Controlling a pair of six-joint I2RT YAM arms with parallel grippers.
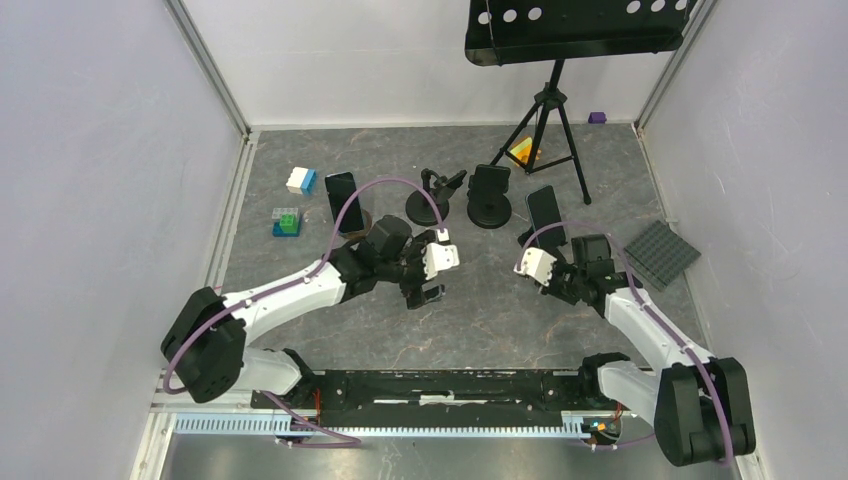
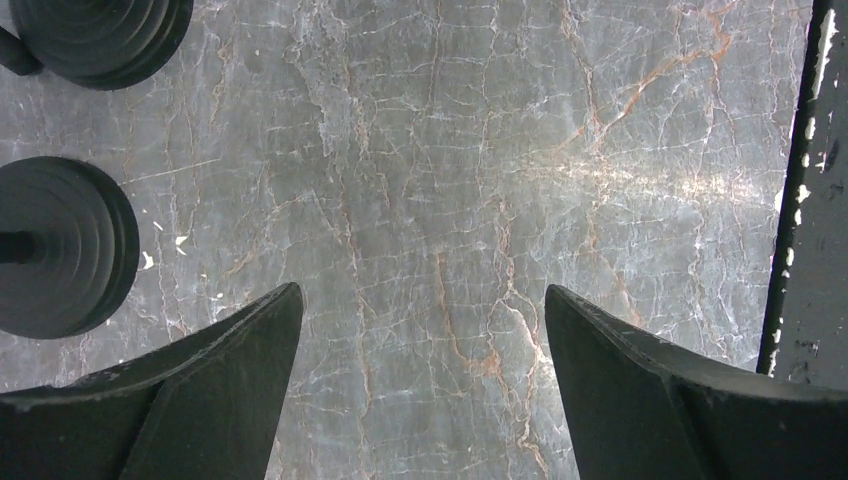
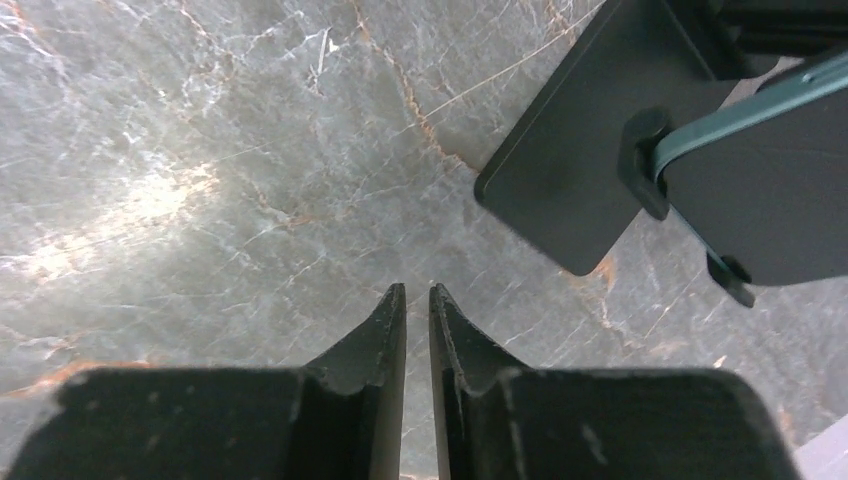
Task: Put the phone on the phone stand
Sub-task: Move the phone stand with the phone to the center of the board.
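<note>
A black phone [image 1: 342, 200] leans on a round-based stand at the left. An empty round-based phone stand [image 1: 428, 196] is beside a second stand [image 1: 489, 196] carrying a phone. A third phone [image 1: 545, 212] leans in a stand at the right; in the right wrist view it is the teal-edged phone [image 3: 770, 190] clipped above a square base plate [image 3: 565, 150]. My left gripper [image 1: 425, 282] [image 2: 424, 310] hangs open over bare table. My right gripper [image 1: 548, 283] [image 3: 417, 295] is shut, with only a thin slit and nothing between its fingers.
Two round stand bases [image 2: 65, 245] [image 2: 100, 35] lie left of my left gripper. Toy blocks [image 1: 300, 180] [image 1: 287, 222] sit at the far left. A tripod [image 1: 545, 125] stands at the back and a grey studded plate [image 1: 660, 253] at the right.
</note>
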